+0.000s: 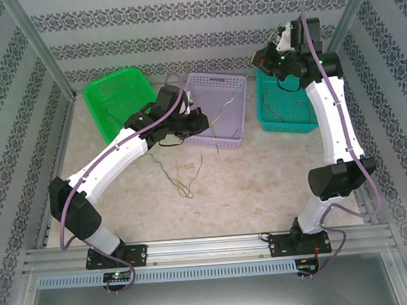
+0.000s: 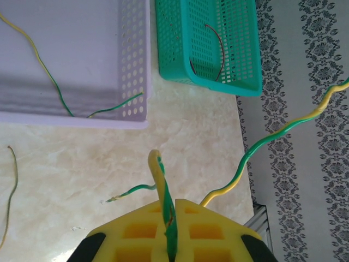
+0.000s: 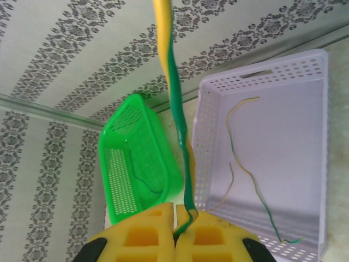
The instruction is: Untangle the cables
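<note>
Left wrist view: pinching a green-and-yellow cable (image 2: pixel 162 180) tight between the closed pads of the left gripper (image 2: pixel 170 212), with one end curling up just beyond the jaws and the rest snaking off to their right. Framing, ahead and to the left of those jaws, a purple basket (image 2: pixel 133 60) cradling a striped wire (image 2: pixel 49 76). Ahead and to the right, taking in a teal basket (image 2: pixel 242 60) carrying a dark red wire (image 2: pixel 219 52). Catching one more thin wire (image 2: pixel 11 185) lying on the table (image 2: pixel 185 136), far to the left of the jaws.

Right wrist view: clamping a twisted green-and-yellow strand (image 3: pixel 178 109) between the shut pads of the right gripper (image 3: pixel 175 218), the strand stretching straight away from the jaws. Framing, ahead and to the left, a green basket (image 3: pixel 163 164) holding a dark wire (image 3: pixel 139 177). Ahead and to the right, showing the purple basket again, with slender wires (image 3: pixel 248 164) trailing across its floor.

Top external view: taking in loose cables (image 1: pixel 181 176) sprawling on the table just below the left jaws. Both grippers are sharing one cable.
</note>
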Available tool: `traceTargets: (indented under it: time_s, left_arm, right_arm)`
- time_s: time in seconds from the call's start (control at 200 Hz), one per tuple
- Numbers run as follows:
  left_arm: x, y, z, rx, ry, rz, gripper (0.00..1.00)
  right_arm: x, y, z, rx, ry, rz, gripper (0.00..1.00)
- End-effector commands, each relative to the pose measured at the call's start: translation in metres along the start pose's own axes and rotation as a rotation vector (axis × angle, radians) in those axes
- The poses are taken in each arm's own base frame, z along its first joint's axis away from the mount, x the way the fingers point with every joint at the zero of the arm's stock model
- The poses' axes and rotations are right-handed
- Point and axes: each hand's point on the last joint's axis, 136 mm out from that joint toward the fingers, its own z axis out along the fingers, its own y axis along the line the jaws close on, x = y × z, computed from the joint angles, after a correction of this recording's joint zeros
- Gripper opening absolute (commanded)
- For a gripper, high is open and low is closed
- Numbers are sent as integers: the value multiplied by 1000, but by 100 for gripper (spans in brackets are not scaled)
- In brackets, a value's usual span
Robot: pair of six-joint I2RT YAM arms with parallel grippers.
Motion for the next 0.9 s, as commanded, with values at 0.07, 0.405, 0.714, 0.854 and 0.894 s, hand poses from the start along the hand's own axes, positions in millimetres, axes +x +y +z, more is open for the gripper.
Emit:
traceTargets:
  time_s: [0.07,0.405,0.714,0.854,0.894]
  left_arm:
    - [23,53,-9,-177,116,-228,0]
    - [-18,31,-18,-69,2,-359,0]
    - [-24,20,-15,-20,4,-394,0]
    - [-21,22,-17,-17,4,-403,0]
    - [-20,22,-17,-19,1,-403,0]
  right_arm:
    - [-47,-1,-49,74,-267,-80,48]
    - [93,-5,-57,64,-140,111,55]
    - [162,32,26,-76,-42,325,53]
    - [159,47,58,-121,28,355,49]
    - [162,53,62,-125,46,351,47]
